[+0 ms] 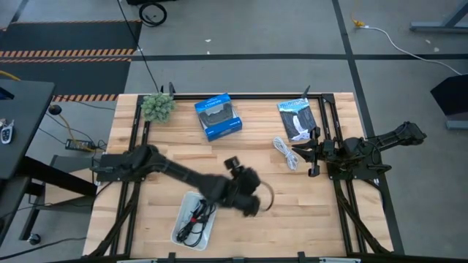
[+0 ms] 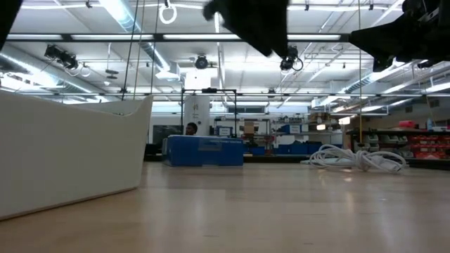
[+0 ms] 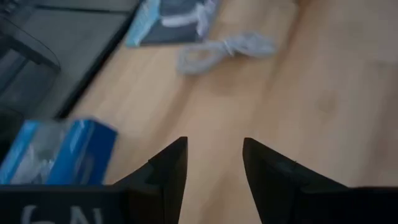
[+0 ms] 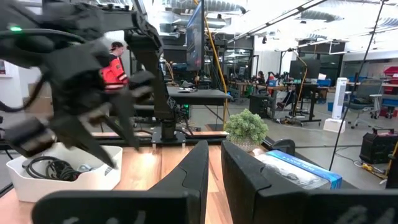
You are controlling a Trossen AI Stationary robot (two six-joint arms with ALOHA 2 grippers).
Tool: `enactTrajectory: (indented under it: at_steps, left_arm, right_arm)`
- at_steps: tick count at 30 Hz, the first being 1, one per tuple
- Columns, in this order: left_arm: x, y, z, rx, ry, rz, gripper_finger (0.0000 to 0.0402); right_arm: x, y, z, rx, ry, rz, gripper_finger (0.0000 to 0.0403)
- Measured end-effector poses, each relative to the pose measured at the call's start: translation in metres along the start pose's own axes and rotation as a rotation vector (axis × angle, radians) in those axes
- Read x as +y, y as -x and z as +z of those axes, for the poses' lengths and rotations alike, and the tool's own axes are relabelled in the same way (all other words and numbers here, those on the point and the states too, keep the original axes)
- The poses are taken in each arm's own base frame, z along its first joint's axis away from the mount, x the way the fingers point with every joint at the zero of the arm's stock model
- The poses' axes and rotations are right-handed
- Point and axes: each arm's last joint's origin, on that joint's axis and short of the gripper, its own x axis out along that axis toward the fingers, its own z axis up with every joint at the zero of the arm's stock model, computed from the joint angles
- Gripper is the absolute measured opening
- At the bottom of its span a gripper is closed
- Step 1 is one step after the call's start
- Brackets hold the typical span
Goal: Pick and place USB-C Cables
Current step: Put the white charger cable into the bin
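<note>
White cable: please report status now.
Left hand open, empty, mid-table. Right hand nearly closed beside white cable, on table. Black cables in tray. Nothing blocking.

High view: taken from overhead, straight down; whole table [image 1: 307,212] and both arms covered. Low view: set at tabletop height, level across the wood toward the room; white tray [image 2: 67,151] close, blue box [image 2: 202,152] and white cable [image 2: 355,158] farther off. Left wrist view: angled down past its fingers [image 3: 168,171] at box and cable. Right wrist view: level, across to the tray.
</note>
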Motion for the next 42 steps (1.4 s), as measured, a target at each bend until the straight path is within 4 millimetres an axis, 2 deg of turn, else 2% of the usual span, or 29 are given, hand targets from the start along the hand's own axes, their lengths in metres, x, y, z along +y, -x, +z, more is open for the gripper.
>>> enactTrajectory:
  at_steps: [3, 10, 17, 21, 25, 34, 42]
  left_arm:
    - [0.008, -0.029, 0.008, 0.005, -0.052, 0.013, 0.0162]
    - [0.033, -0.103, 0.015, 0.118, -0.168, -0.145, 0.0162]
    - [0.072, -0.157, 0.032, 0.065, -0.15, -0.311, 0.0162]
    - [0.094, -0.178, 0.035, 0.061, -0.144, -0.389, 0.0162]
    - [0.107, -0.198, 0.034, 0.036, -0.144, -0.466, 0.0162]
    - [0.109, -0.245, 0.021, -0.047, -0.111, -0.5, 0.0162]
    - [0.111, -0.268, 0.01, -0.061, -0.09, -0.542, 0.0162]
  right_arm:
    - [0.0, 0.0, 0.0, 0.0, 0.0, 0.0, 0.005]
    - [0.0, 0.0, 0.0, -0.004, -0.002, -0.001, 0.005]
    - [0.0, 0.0, 0.001, -0.009, -0.004, -0.001, 0.005]
    - [0.0, 0.0, 0.001, -0.013, -0.006, -0.001, 0.005]
    - [0.0, 0.0, 0.001, -0.014, -0.006, -0.002, 0.005]
    - [0.0, 0.0, 0.001, -0.014, -0.006, -0.002, 0.005]
    - [0.0, 0.0, 0.002, -0.015, -0.007, -0.002, 0.005]
